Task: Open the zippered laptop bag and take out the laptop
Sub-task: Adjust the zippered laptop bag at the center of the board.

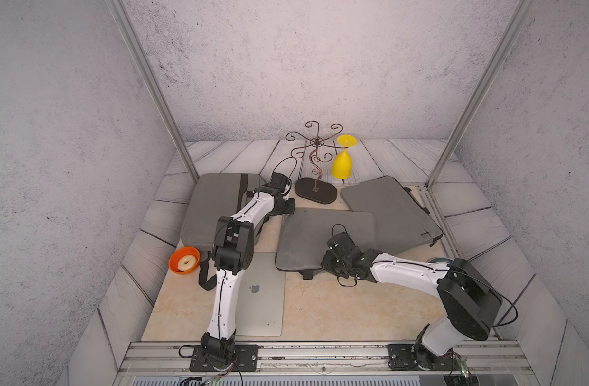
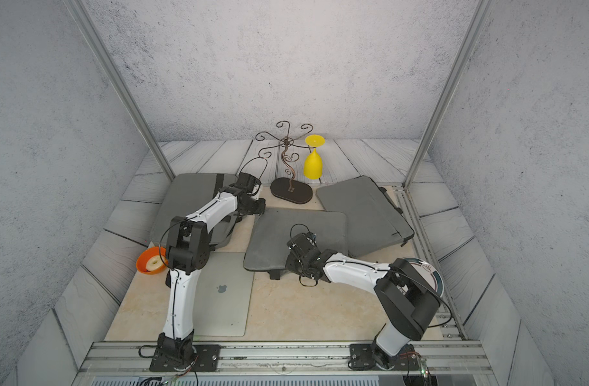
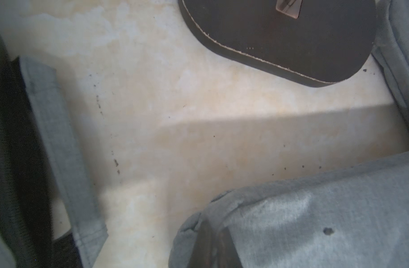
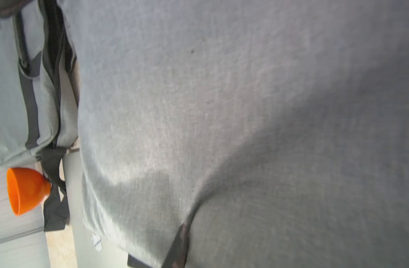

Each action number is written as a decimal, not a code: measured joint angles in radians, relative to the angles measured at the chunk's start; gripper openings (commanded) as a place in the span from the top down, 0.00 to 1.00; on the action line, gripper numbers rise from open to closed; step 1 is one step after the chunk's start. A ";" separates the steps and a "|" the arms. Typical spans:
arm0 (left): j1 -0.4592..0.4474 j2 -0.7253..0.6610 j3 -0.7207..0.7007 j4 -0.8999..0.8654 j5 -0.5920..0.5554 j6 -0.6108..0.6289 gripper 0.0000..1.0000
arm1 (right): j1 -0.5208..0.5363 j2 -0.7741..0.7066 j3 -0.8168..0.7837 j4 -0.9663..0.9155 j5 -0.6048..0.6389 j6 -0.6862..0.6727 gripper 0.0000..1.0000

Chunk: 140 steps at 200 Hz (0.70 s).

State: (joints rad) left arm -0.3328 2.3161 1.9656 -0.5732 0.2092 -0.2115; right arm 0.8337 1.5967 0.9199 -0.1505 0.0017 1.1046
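Top views: bench (image 1: 336, 310), widest item, carries the grey laptop bag (image 1: 306, 234) lying flat at centre. Silver laptop (image 1: 263, 300) lies bare on the bench, front left, partly under my left arm (image 1: 224, 300). Left fingers (image 3: 212, 250) are together at the bag's far corner. Right fingers (image 4: 179, 243) sit at its near edge; I cannot tell their gap.

The grey laptop bag (image 1: 306, 234) lies flat in the middle of the table (image 1: 336, 310). The silver laptop (image 1: 263, 300) is out, shut and flat, by the front edge on the left, its far corner right at the bag.
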 measured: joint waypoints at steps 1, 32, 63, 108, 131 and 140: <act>0.000 0.001 0.002 0.000 0.000 0.000 0.99 | 0.000 0.000 0.000 0.000 0.000 -0.001 0.70; 0.000 0.021 0.022 0.015 0.003 0.003 0.97 | 0.008 0.000 0.003 -0.003 -0.030 -0.064 0.48; 0.000 0.029 0.024 0.020 0.003 0.006 0.94 | 0.008 -0.027 0.004 -0.033 -0.063 -0.129 0.32; 0.001 0.029 0.044 0.006 0.005 0.012 0.77 | -0.055 -0.241 0.003 -0.182 -0.117 -0.300 0.23; 0.002 0.026 0.053 0.008 0.020 0.018 0.66 | -0.132 -0.367 0.000 -0.282 -0.160 -0.413 0.22; 0.002 0.022 0.053 0.007 0.033 0.020 0.62 | -0.165 -0.411 -0.003 -0.319 -0.175 -0.464 0.22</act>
State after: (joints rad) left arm -0.3309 2.3383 2.0190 -0.5663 0.2424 -0.1913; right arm 0.6689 1.1854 0.9165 -0.4694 -0.1734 0.6407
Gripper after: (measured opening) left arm 0.328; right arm 0.776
